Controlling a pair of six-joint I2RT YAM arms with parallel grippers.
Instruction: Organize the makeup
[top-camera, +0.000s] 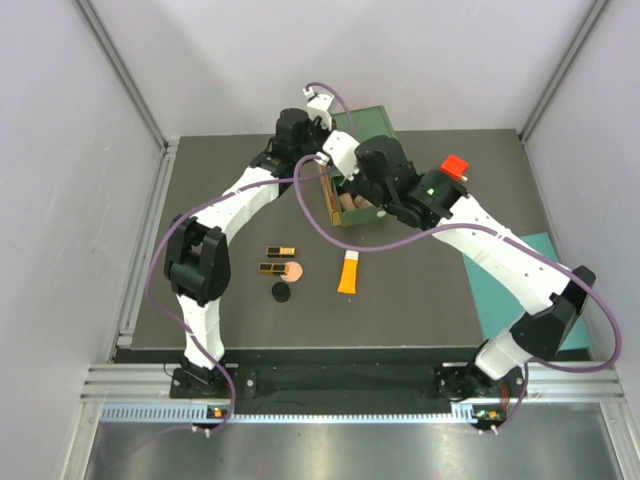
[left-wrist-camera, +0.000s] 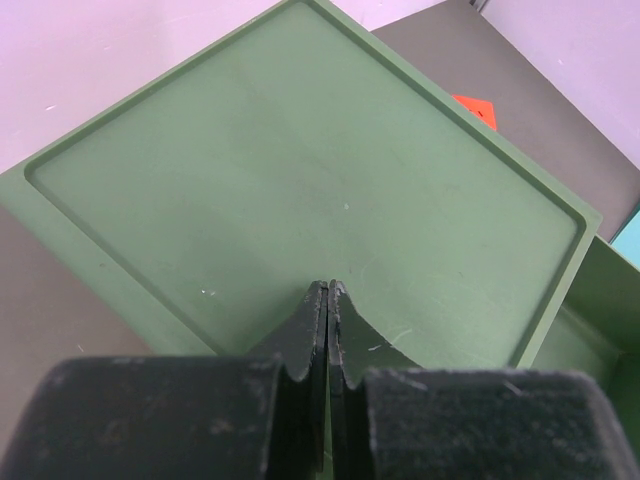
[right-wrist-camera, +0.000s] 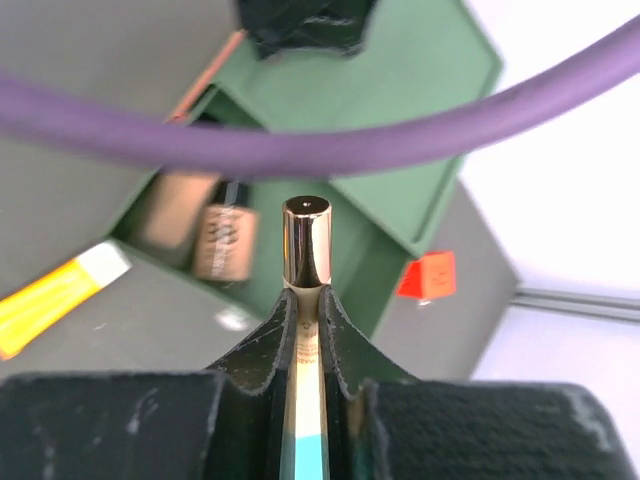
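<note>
- The right claw (right-wrist-camera: 307, 300) is pinching a slim tube (right-wrist-camera: 307, 238) just below its shiny gold cap. The tube sticks straight out between the two fingers, above the open drawer (right-wrist-camera: 365, 258) of the green drawer box (top-camera: 372, 124).
- The left claw (left-wrist-camera: 327, 292) is pressed together with nothing between its fingers. It sits low over the recessed green top of the box; whether it touches that surface cannot be told.
- The drawer stands open on the side of the box facing the arms. Two tan bottles (right-wrist-camera: 225, 242) lie side by side inside it, blurred in the right wrist view.
- On the dark table (top-camera: 430, 300), just in front of the drawer, the yellow-orange tube (top-camera: 348, 271) lies flat with its white end toward the box.
- Left of that tube, the two gold-black cases (top-camera: 281, 251) lie one in front of the other, close together.
- The round peach compact (top-camera: 292, 270) sits just beside the right end of the nearer case, and the black disc (top-camera: 281, 292) lies just in front of the compact.
- The red cube (top-camera: 455, 165) rests on the table to the right of the box, close to the right arm.
- A teal mat (top-camera: 545, 260) lies at the table's right edge, partly under the right arm.
- A purple cable (right-wrist-camera: 300, 140) crosses the right wrist view in front of the box.
</note>
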